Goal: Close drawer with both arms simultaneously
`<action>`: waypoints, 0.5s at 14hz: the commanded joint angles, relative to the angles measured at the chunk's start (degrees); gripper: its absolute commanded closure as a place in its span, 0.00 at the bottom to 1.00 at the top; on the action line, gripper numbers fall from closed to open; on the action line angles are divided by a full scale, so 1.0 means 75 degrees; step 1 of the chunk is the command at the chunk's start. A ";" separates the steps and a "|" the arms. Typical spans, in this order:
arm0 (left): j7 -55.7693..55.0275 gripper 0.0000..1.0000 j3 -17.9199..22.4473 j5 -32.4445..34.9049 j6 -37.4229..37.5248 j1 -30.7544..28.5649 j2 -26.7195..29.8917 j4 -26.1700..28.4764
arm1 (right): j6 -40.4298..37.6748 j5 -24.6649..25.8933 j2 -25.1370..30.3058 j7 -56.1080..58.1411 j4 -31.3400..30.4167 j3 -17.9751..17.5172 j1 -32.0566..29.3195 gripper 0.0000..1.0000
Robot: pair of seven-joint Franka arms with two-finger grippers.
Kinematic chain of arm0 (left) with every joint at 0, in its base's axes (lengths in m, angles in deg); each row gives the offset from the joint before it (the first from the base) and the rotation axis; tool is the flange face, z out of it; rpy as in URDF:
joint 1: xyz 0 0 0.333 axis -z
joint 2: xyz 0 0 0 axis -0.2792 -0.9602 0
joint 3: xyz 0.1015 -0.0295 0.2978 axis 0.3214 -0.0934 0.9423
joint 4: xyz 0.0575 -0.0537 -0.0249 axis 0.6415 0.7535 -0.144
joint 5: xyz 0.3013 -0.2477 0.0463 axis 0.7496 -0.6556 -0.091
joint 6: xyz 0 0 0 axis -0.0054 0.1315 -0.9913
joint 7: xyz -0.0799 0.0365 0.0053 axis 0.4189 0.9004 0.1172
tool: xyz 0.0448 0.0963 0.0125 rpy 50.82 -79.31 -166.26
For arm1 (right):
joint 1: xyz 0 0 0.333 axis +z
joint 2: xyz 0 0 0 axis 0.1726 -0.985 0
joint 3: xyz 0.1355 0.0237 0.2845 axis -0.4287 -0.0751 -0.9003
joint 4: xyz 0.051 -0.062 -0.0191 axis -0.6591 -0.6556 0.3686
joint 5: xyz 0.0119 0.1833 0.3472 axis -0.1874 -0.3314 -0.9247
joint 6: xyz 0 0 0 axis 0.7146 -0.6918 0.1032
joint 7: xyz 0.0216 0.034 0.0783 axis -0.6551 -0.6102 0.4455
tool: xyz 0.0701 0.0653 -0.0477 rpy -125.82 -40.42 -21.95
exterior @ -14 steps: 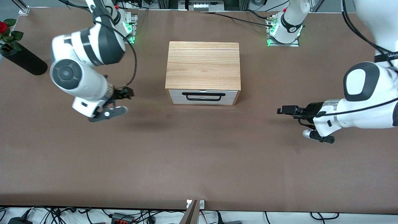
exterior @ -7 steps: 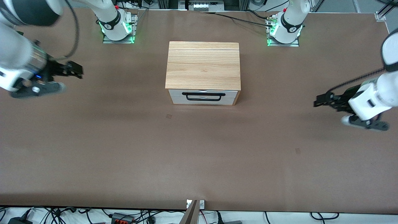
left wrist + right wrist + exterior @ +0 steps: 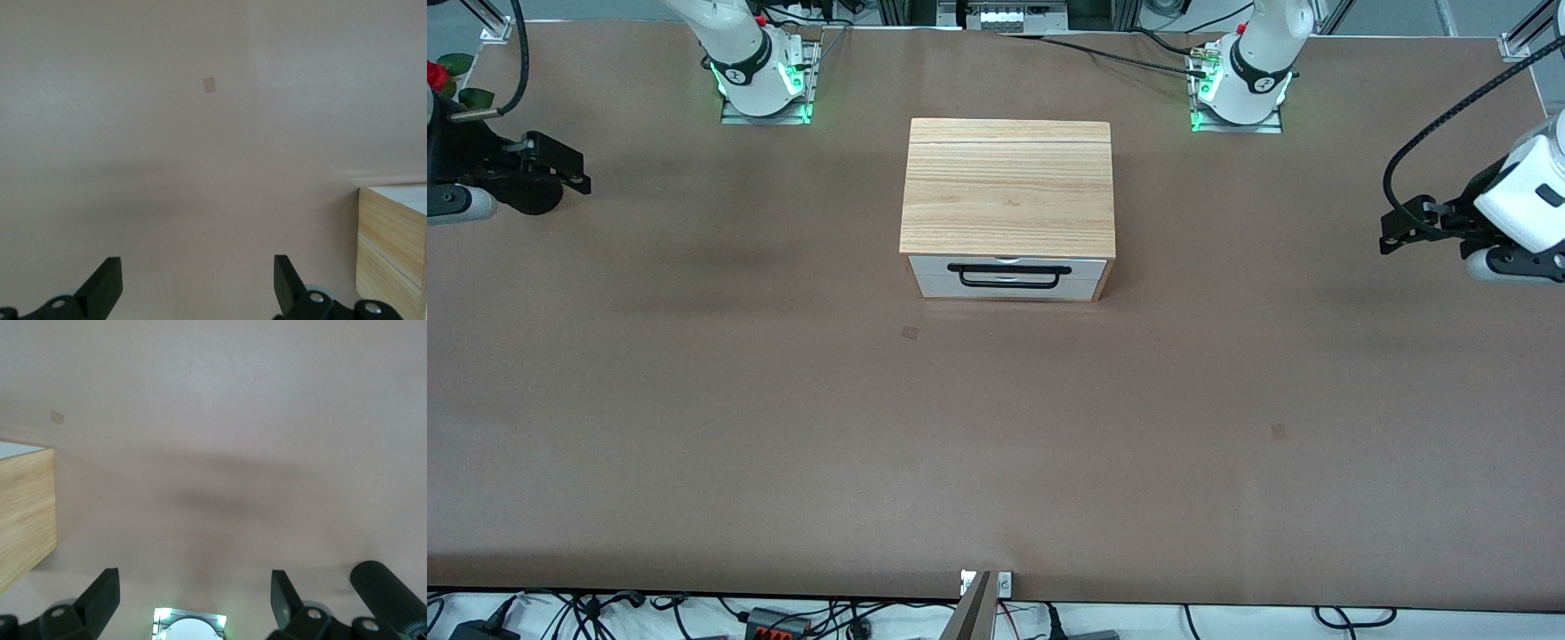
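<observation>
The drawer (image 3: 1009,274) has a white front panel and a black bar handle (image 3: 1009,276). Its panel sits in line with the front of the light-wood cabinet (image 3: 1008,187) at mid-table. My left gripper (image 3: 1393,235) is open and empty, in the air over the left arm's end of the table, well apart from the cabinet. My right gripper (image 3: 574,173) is open and empty over the right arm's end. The left wrist view shows the open left gripper (image 3: 197,287) and a cabinet side (image 3: 393,240). The right wrist view shows the open right gripper (image 3: 193,597) and the other cabinet side (image 3: 23,513).
A red rose (image 3: 434,76) in a black vase (image 3: 390,593) stands at the right arm's end, beside my right gripper. The arm bases (image 3: 756,80) (image 3: 1240,84) glow green along the table's back edge. Cables lie off the front edge.
Both arms have swung away from the cabinet out to their own ends of the table. The drawer front and cabinet look the same as before.
</observation>
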 commanded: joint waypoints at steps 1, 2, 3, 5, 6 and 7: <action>-0.0123 0.00 0.0159 -0.0141 -0.0393 0.0110 0.0807 0.1164 | 0.0816 -0.0032 0.0358 -0.0055 -0.0885 -0.0214 -0.0322 0.00; -0.0123 0.00 0.0159 -0.0141 -0.0626 0.0063 0.0879 0.1389 | 0.1227 -0.0009 0.0370 0.0073 -0.1154 -0.0306 -0.0392 0.00; -0.0088 0.00 0.0159 -0.0141 -0.0663 0.0040 0.0880 0.1414 | 0.1138 -0.0021 0.0567 0.0016 -0.1191 -0.0354 -0.0556 0.00; 0.0355 0.00 0.0147 -0.0152 -0.0559 0.0005 0.0658 0.1169 | 0.1172 -0.0056 0.0827 0.0050 -0.1169 -0.0355 -0.0744 0.00; 0.0415 0.00 0.0147 -0.0338 -0.0570 -0.0007 0.0634 0.1133 | 0.1172 -0.0056 0.0780 0.0074 -0.1075 -0.0354 -0.0826 0.00; 0.0358 0.00 0.0158 -0.0514 -0.0570 -0.0042 0.0622 0.1145 | 0.1103 -0.0044 0.0780 0.0097 -0.1051 -0.0366 -0.0873 0.00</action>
